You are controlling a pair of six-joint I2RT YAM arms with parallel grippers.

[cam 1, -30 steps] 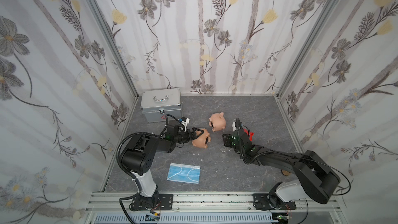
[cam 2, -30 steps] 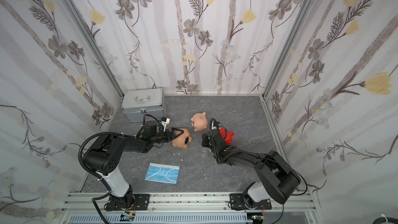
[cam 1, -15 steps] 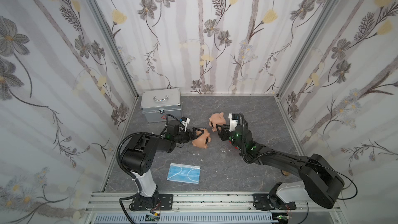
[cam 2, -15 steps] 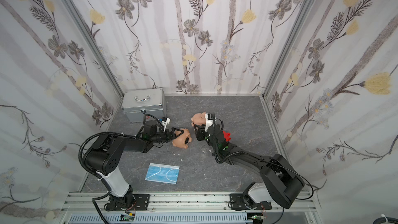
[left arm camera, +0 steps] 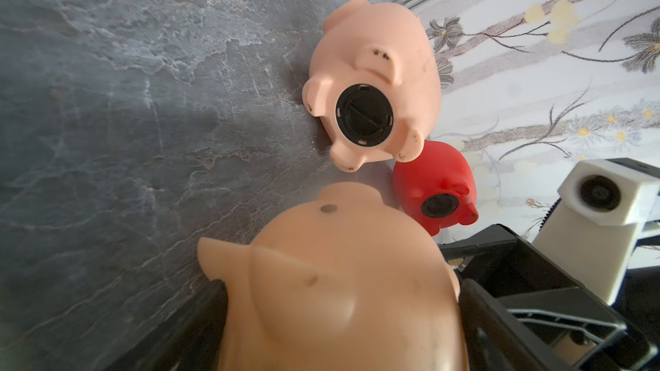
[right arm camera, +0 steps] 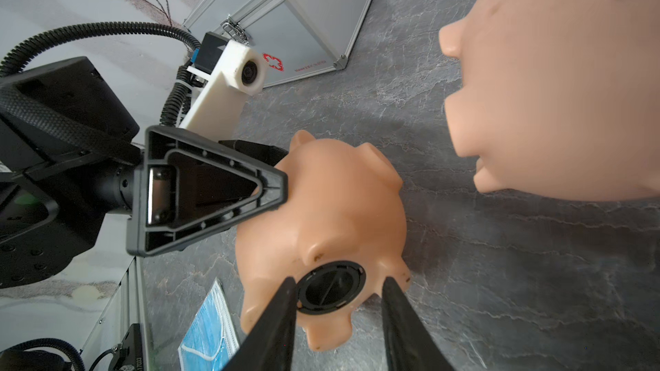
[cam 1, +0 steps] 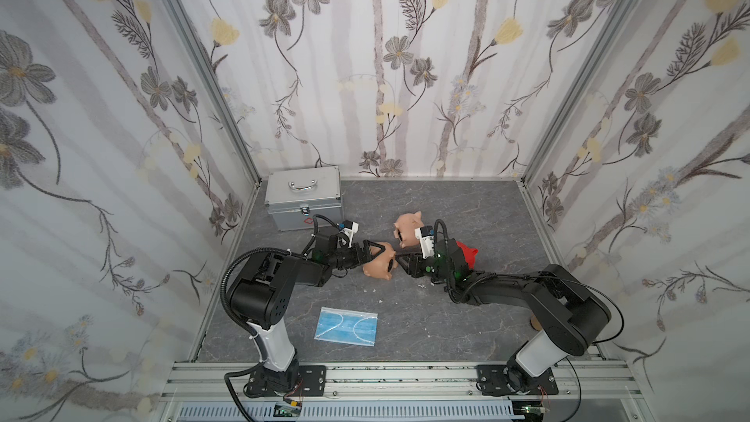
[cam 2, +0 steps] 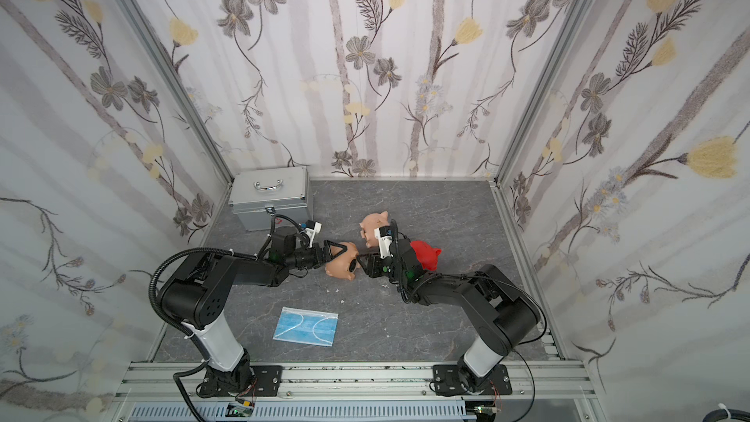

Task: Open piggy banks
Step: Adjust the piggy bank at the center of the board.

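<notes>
- Right gripper (right arm camera: 339, 281): jaws part open, one on each side of the black belly plug (right arm camera: 330, 287) of the held piggy bank (right arm camera: 339, 215). One finger (right arm camera: 282, 312) meets the plug's rim; the other stands just off it. Only the right wrist view shows this; in both top views the gripper tip merely meets the pig's belly.
- Left gripper (cam 1: 379, 255): jaws spread wide and clamped on the held piggy bank's body, at mid-tabletop (cam 1: 466, 326). The pig lies on its side with its belly toward the right gripper.
- The left wrist view shows the held pig's back, not its plug. It alone shows the plugs seated in the other two pigs.
- Second peach piggy bank (left arm camera: 375, 76): on its side just behind the two grippers.
- Red piggy bank (left arm camera: 435, 187): on its side beside the right wrist, partly hidden by that arm in both top views (cam 2: 426, 253).
- Metal case (cam 1: 304, 200): back left corner. Face mask (cam 1: 347, 326): flat near the front.
- Change: one second earlier the right gripper stood clear of the held pig. Half a second earlier it was up beside the second peach piggy bank. It now sits at the plug. The left gripper, the pigs, case and mask are unmoved.
</notes>
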